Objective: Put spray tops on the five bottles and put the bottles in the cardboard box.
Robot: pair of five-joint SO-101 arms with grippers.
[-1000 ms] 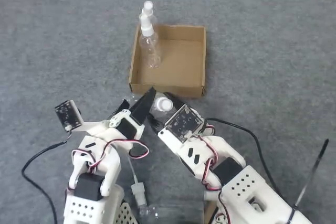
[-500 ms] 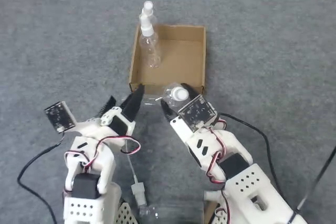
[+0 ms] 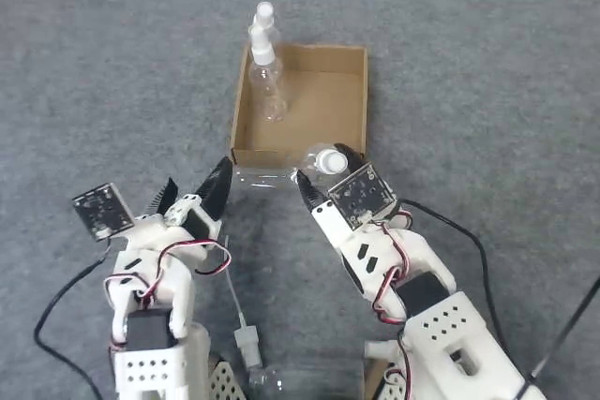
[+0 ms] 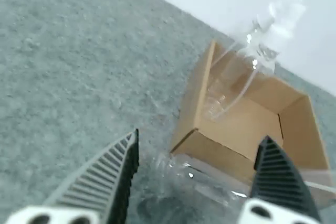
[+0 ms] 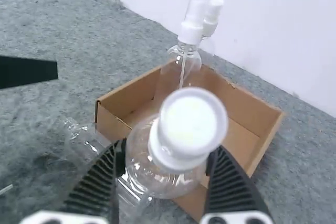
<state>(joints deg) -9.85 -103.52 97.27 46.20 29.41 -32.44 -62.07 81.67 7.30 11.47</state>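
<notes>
We see the right gripper [image 3: 323, 166] clamped on a clear plastic bottle with a round white top [image 5: 176, 153], one black finger on each side of its body; the bottle is held at the near wall of the open brown cardboard box [image 3: 352, 105], top pointing up toward the wrist camera; we cannot tell whether it touches the wall. Two upright clear plastic bottles with white spray tops [image 3: 266, 67] stand close together in the box's far left corner, leaning on its left wall. Another clear uncapped-looking bottle lying on its side [image 3: 262, 176] rests on the grey felt-like table cover [image 3: 469, 72], just outside the box's near wall; its neck is too blurred for us to judge. The left gripper [image 3: 192, 191] sits near that lying bottle with its fingers spread wide and nothing between them; in the left wrist view the bottle lies in the gap beyond the fingertips. A fifth clear bottle with a white spray top [image 3: 251, 348] loose beside it lies between the arm bases.
</notes>
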